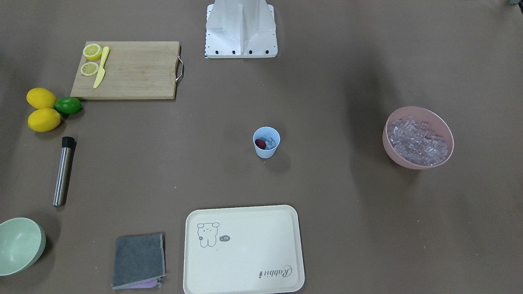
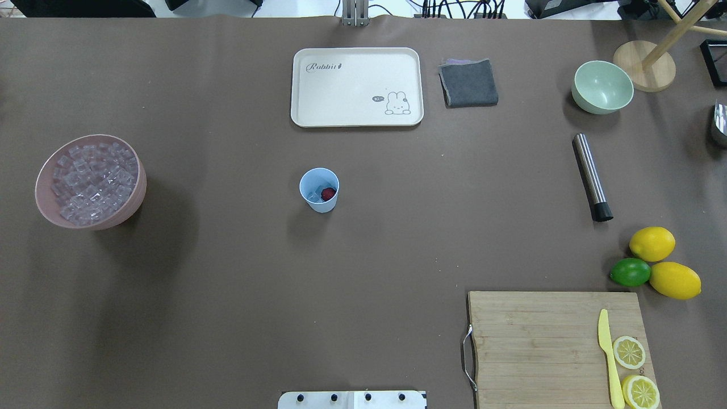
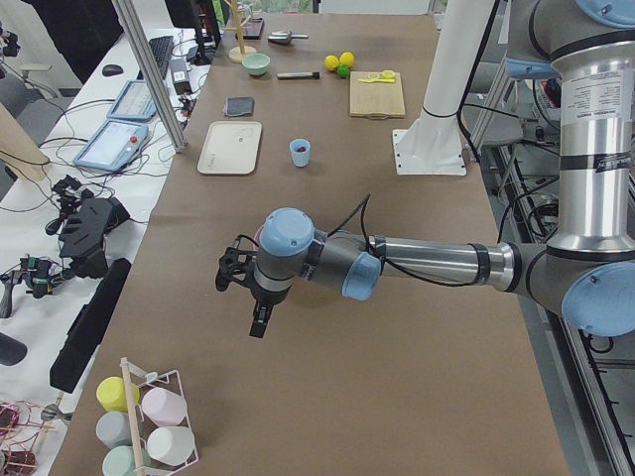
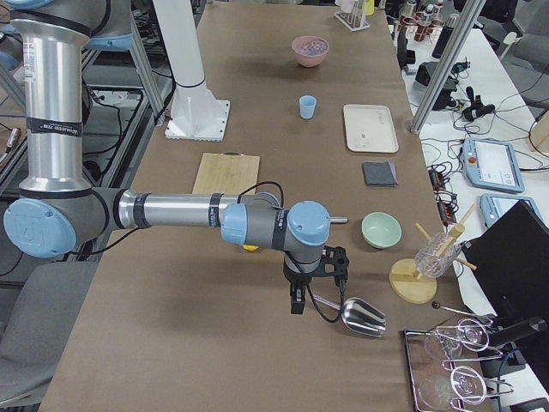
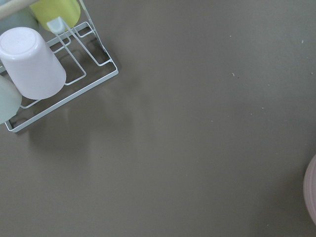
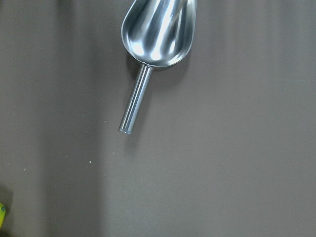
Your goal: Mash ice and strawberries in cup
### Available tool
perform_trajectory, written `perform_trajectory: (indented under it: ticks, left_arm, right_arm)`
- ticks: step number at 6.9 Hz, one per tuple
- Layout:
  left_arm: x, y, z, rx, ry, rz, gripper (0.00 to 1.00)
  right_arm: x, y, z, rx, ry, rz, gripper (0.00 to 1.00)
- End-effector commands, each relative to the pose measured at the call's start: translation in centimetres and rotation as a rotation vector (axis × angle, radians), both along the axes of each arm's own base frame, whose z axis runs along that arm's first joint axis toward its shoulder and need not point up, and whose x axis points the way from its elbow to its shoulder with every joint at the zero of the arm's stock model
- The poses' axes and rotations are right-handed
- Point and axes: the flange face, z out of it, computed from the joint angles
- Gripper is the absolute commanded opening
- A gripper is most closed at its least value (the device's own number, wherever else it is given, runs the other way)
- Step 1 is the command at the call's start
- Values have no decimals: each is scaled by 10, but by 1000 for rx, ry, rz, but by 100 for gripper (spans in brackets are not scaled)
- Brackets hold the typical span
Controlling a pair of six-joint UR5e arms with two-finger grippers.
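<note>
1. Brown-covered table (image 1: 327, 204) in a lab; both arms are out at the table's far ends, well apart from the task things.
2. Light-blue cup (image 1: 264, 152) stands upright mid-table, between the cream tray (image 1: 243, 249) and the robot base.
3. Inside the cup: a red strawberry (image 1: 260, 143), with a few clear ice cubes (image 1: 270, 143) beside it.
4. More ice fills the pink bowl (image 1: 391, 152) on the robot's left side.
5. Steel muddler (image 1: 63, 171) lies flat on the robot's right side, near two whole lemons (image 1: 41, 98) and a lime (image 1: 68, 105).
6. Wooden cutting board (image 1: 135, 69) carries two lemon halves (image 1: 92, 51) and a yellow knife (image 1: 101, 67).
7. Left gripper (image 3: 243, 293) hovers over bare table near a wire rack (image 5: 64, 102) holding an upturned white cup (image 5: 32, 61). Can't tell whether the fingers are spread or together.
8. Right gripper (image 4: 313, 279) hangs by a steel scoop (image 6: 158, 29) lying on the table; can't tell its finger state either.
</note>
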Motion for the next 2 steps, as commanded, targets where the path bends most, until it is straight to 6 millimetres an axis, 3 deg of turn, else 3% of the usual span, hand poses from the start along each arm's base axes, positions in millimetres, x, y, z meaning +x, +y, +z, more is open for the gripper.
perform_trajectory:
  ticks: [1, 2]
  left_arm:
    - [0, 0, 1, -3, -1, 0, 98]
    - [0, 1, 1, -4, -1, -1, 98]
  right_arm:
    - [0, 0, -1, -1, -3, 0, 100]
    - [0, 0, 0, -3, -3, 0, 100]
